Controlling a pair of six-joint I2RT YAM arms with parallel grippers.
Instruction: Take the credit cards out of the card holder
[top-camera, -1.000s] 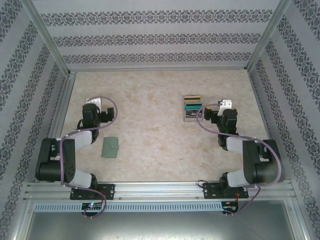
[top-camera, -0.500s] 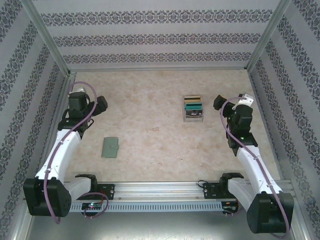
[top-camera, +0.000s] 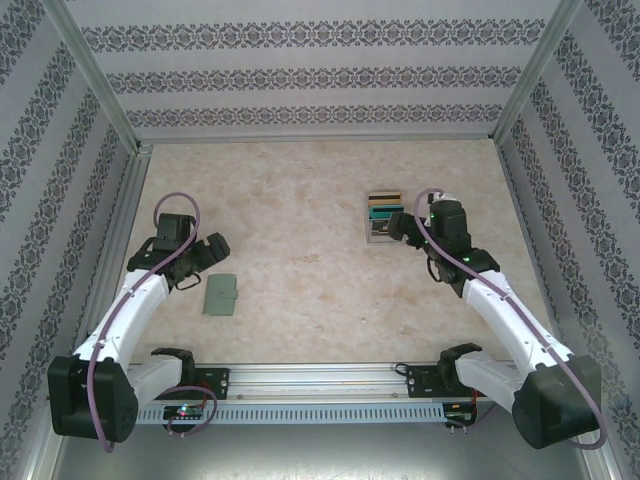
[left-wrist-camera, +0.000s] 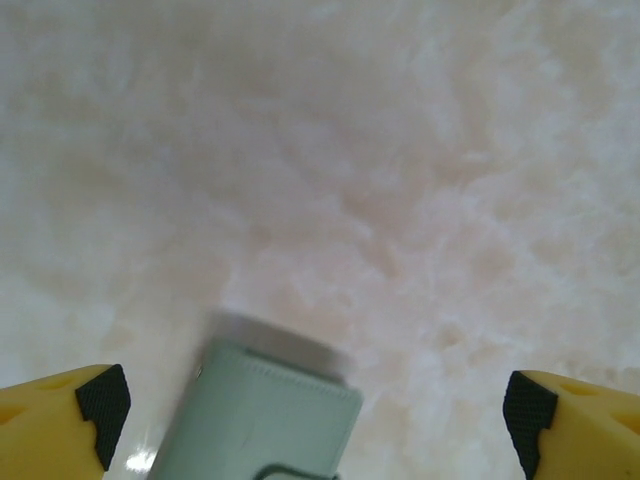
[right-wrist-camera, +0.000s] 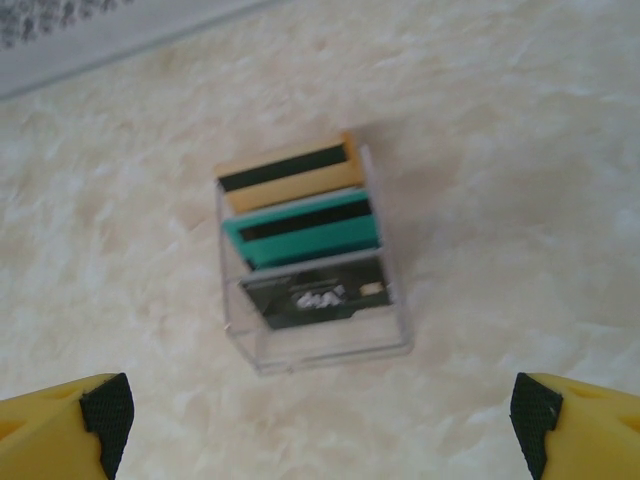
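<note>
The credit cards (top-camera: 385, 207) stand upright in a row inside a clear plastic case (right-wrist-camera: 330, 350): a yellow-gold card (right-wrist-camera: 290, 172) at the back, a teal card (right-wrist-camera: 305, 228) in the middle and a dark grey card (right-wrist-camera: 320, 292) in front. My right gripper (top-camera: 402, 226) hovers just right of the case, open and empty, its yellow fingers (right-wrist-camera: 60, 425) wide apart. The grey-green card holder (top-camera: 221, 294) lies closed and flat at the near left. My left gripper (top-camera: 205, 262) hangs open just behind and left of it. In the left wrist view the card holder (left-wrist-camera: 260, 420) sits low between the fingers (left-wrist-camera: 60, 420), untouched.
The beige marbled table (top-camera: 300, 230) is fenced by patterned walls on three sides. An aluminium rail (top-camera: 320, 378) with both arm bases runs along the near edge.
Both arms swung outward and then came back in. The left gripper has moved toward the card holder. The right gripper has moved left to the case of cards. Nothing has been touched.
</note>
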